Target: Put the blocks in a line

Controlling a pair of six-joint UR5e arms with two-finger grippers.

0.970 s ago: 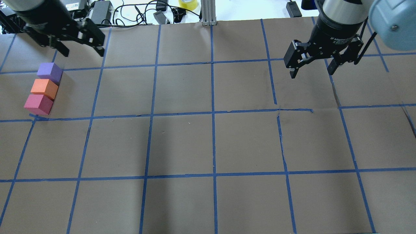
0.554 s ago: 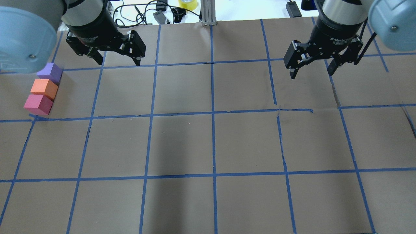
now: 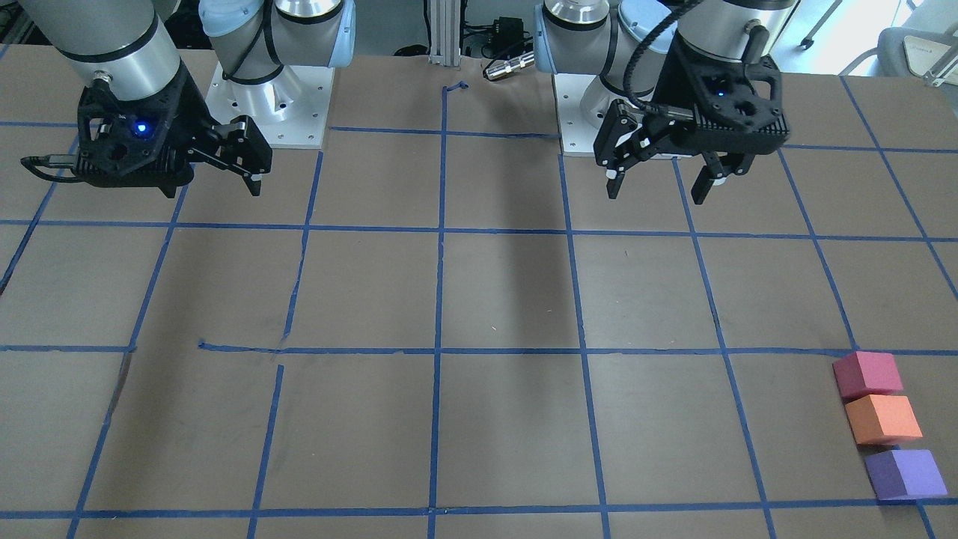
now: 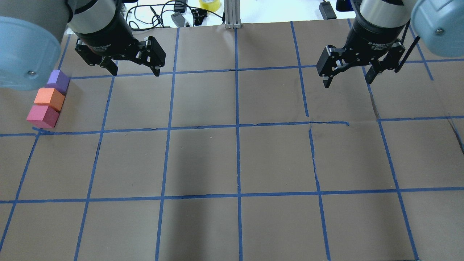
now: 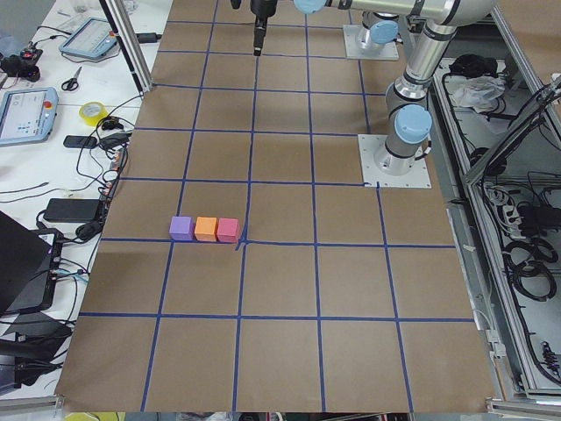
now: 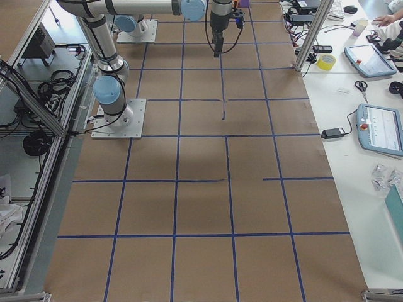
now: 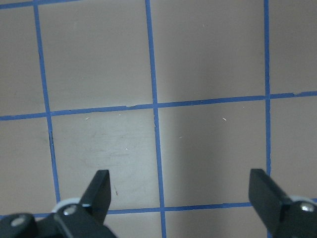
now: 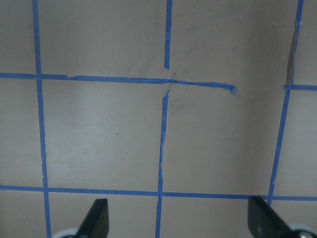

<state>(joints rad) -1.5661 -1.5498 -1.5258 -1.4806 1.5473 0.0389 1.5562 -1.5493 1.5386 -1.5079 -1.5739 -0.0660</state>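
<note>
Overhead exterior view: at the far left edge of the counter (image 4: 235,163) sit three blocks: one purple block (image 4: 61,80), one orange block (image 4: 49,98) and one pinkish-red block (image 4: 42,116), in a straight row, touching or nearly so. The left fingers (image 4: 156,67), upper left, are spread wide and empty. The right fingers (image 4: 325,78), upper right, are likewise. Both pairs are well apart from the row. I'd judge the line finished; next calls only for keeping clear.

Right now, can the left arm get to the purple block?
Probably yes. The left gripper hangs open and empty, high up and far from the purple block, with only bare table between them. The orange block crowds just one side, so the other sides look free.
</note>
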